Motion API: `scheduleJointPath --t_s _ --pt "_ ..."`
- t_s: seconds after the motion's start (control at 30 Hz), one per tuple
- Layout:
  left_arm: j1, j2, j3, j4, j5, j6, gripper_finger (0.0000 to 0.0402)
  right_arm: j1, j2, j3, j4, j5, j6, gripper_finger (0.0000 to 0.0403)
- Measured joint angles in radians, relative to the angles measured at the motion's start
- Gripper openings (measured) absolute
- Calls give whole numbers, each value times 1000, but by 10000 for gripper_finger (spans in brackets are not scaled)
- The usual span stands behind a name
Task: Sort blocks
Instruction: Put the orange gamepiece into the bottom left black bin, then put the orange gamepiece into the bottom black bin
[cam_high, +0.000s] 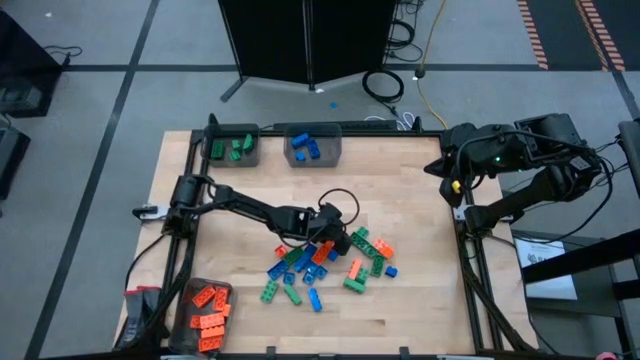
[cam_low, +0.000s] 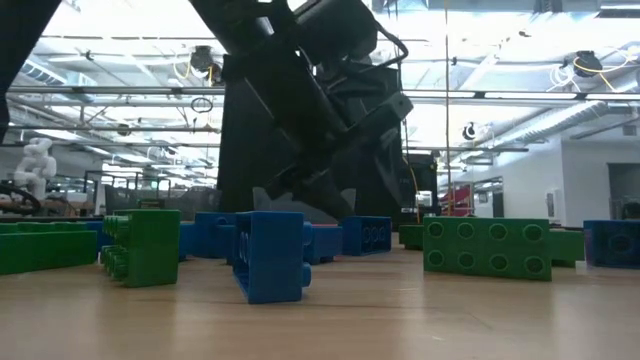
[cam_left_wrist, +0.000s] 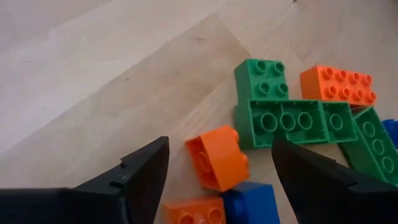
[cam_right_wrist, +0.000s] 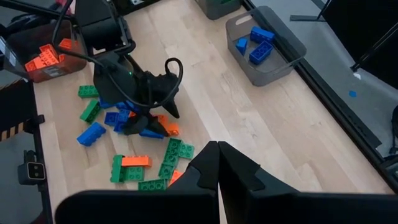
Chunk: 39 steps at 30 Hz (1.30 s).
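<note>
Left gripper (cam_left_wrist: 217, 177) of mine, jaws wide and empty, straddles a small orange studded plastic brick (cam_left_wrist: 217, 155); next I close on it.

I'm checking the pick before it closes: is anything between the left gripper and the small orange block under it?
Nothing visible. The left gripper is open, its fingers either side of the orange block. A blue block and another orange one crowd it closely.

The right gripper (cam_right_wrist: 217, 163), fingers pressed together, is hanging over the pale wooden table (cam_right_wrist: 249, 118), looking toward the left gripper (cam_right_wrist: 149, 127) sitting among small studded plastic blocks (cam_right_wrist: 134, 168); a translucent grey rectangular bin (cam_right_wrist: 267, 53) is holding blue bricks.
</note>
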Motion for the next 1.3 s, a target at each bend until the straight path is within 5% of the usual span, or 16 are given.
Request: scheduleJointPath --t_s 0.83,1.0,1.17,1.3 --pt "8 -33 0 -30 9 99 8 0 0 0 0 0 -25 0" --pt "19 -89 0 -47 7 139 4 0 -1 0 0 0 -25 0" --pt "24 -126 2 -158 -101 211 5 0 -1 0 0 0 -25 0" --pt "32 -114 0 -213 -41 330 9 0 -1 0 0 0 -25 0"
